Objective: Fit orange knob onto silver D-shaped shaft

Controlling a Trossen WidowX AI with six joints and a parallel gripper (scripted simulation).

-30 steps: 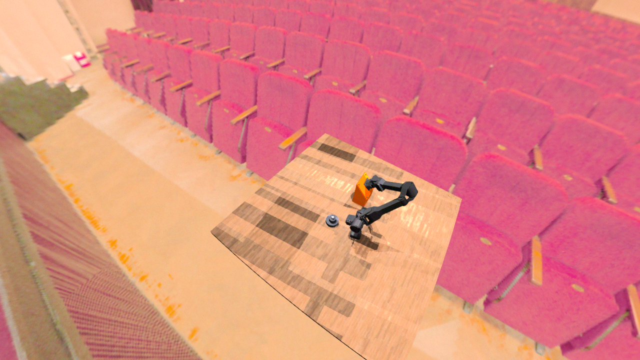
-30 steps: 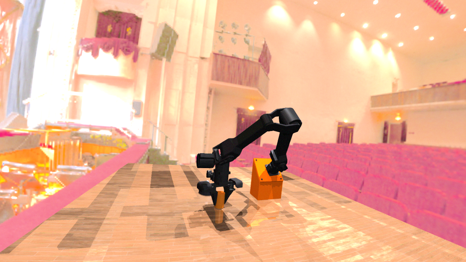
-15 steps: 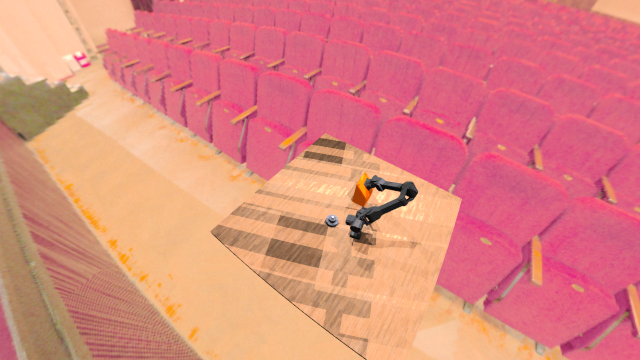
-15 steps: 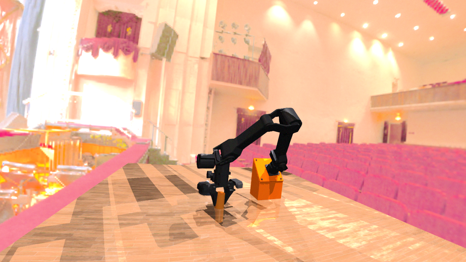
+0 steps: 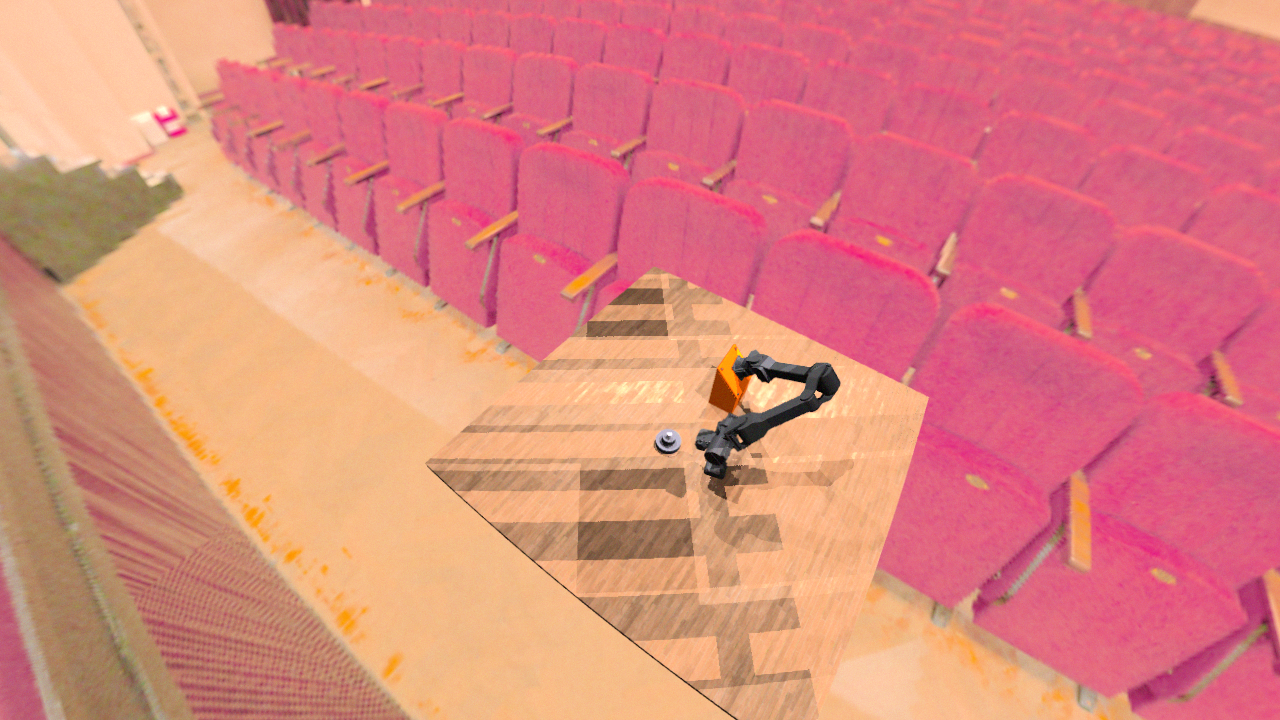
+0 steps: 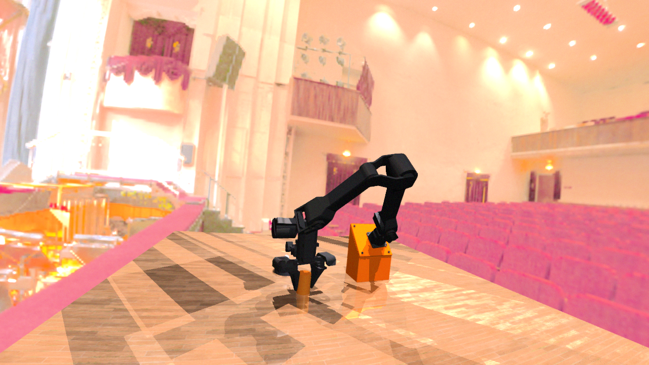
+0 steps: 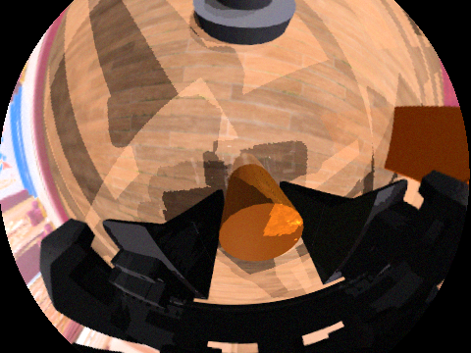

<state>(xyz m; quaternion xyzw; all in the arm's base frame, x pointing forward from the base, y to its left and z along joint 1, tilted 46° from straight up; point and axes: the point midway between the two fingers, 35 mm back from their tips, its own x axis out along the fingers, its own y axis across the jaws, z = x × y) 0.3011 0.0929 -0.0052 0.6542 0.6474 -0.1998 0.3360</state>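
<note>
Glossy wood-plank tabletop (image 5: 528, 438) (image 6: 408, 326) (image 7: 275, 118); smooth, tapered orange knob (image 6: 303, 282) (image 7: 260, 232) upright, seemingly resting there, between black jaws, slightly parted, released.

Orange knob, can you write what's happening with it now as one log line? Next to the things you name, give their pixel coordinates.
orange cylindrical knob (image 6: 303, 282) (image 7: 260, 232): upright, not fitted | black pincer (image 5: 713, 458) (image 6: 303, 288) (image 7: 251, 190): open around knob | round grey pedestal (image 5: 660, 446) (image 7: 245, 25): off to side

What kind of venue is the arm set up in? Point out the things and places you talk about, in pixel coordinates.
Looks like a theatre or concert hall: rows of pink seats (image 5: 684, 228) (image 6: 480, 245), a curtained box (image 6: 145, 95) high on the wall, and a balcony (image 6: 324, 102).
</note>
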